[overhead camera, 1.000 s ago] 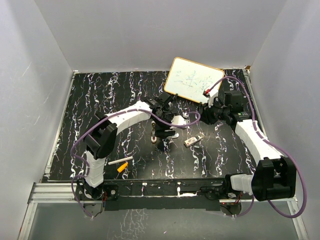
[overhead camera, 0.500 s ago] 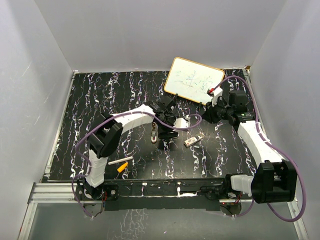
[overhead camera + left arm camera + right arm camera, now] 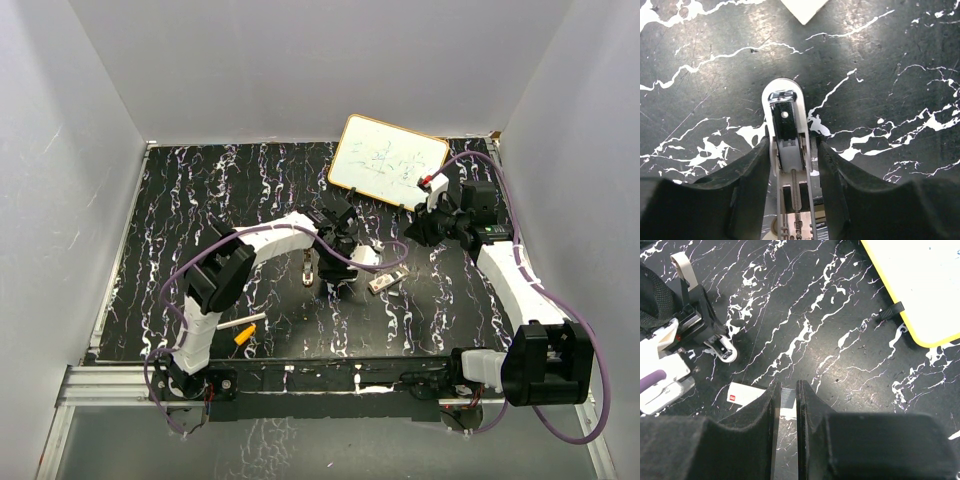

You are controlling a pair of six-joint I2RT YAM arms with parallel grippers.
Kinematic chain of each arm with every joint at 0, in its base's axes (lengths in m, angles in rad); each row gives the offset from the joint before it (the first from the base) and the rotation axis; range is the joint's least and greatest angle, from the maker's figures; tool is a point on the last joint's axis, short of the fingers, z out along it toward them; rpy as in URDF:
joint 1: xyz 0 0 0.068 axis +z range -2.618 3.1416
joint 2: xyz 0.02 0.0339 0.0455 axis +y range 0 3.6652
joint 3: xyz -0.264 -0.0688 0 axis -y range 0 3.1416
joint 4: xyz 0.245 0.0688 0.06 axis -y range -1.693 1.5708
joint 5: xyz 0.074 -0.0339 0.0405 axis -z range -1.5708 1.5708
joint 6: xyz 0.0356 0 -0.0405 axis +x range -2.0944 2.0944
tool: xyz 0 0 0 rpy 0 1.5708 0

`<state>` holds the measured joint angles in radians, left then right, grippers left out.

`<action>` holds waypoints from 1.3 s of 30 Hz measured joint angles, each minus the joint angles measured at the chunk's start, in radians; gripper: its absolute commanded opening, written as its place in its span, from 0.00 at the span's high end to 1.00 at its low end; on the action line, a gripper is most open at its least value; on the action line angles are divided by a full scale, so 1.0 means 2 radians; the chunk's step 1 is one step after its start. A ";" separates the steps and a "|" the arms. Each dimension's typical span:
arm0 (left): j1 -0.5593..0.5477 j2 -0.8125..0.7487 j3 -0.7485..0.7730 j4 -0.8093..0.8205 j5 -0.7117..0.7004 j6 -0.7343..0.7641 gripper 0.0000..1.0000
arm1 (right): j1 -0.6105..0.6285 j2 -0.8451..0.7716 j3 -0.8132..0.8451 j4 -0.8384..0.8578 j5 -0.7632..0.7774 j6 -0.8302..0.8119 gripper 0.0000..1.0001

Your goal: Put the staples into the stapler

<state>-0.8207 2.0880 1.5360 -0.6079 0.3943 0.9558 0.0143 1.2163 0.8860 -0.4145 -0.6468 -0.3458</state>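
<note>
Black marbled table (image 3: 880, 75); left tool's (image 3: 792, 146) fingers (image 3: 752, 170) hide the stapler's (image 3: 785, 115) rear.

Both arms extended, wrists pitched down.
Left gripper (image 3: 790, 150) is closing around the stapler (image 3: 785, 117); right gripper (image 3: 785, 390) pinches a thin grey staple strip (image 3: 788, 400).

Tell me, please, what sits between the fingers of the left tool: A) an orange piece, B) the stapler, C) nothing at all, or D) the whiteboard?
B: in the left wrist view the stapler, with its spring showing, lies between the left tool's two dark fingers.
</note>
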 measured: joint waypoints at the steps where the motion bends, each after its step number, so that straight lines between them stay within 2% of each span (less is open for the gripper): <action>1: 0.000 0.000 0.000 -0.003 0.002 0.010 0.63 | 0.000 0.000 0.000 0.000 0.000 0.000 0.87; 14: -0.016 0.002 0.008 -0.069 0.020 0.163 0.69 | -0.001 0.000 0.000 0.000 -0.004 -0.007 0.87; 22: -0.048 0.034 0.064 -0.131 -0.004 0.260 0.70 | -0.002 0.000 -0.001 0.000 -0.003 -0.008 0.87; 27: -0.059 0.053 0.095 -0.160 -0.021 0.308 0.56 | -0.002 -0.002 -0.008 -0.003 0.002 -0.008 0.87; 33: -0.080 0.064 0.119 -0.141 -0.006 0.325 0.36 | -0.002 -0.002 -0.008 -0.005 0.012 -0.009 0.88; 39: -0.085 0.062 0.118 -0.127 0.009 0.310 0.28 | -0.002 -0.002 -0.007 -0.021 0.026 -0.006 0.88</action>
<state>-0.9905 2.2120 1.7721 -0.8619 0.4118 1.5749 0.0109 1.2125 0.8711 -0.4564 -0.5953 -0.3588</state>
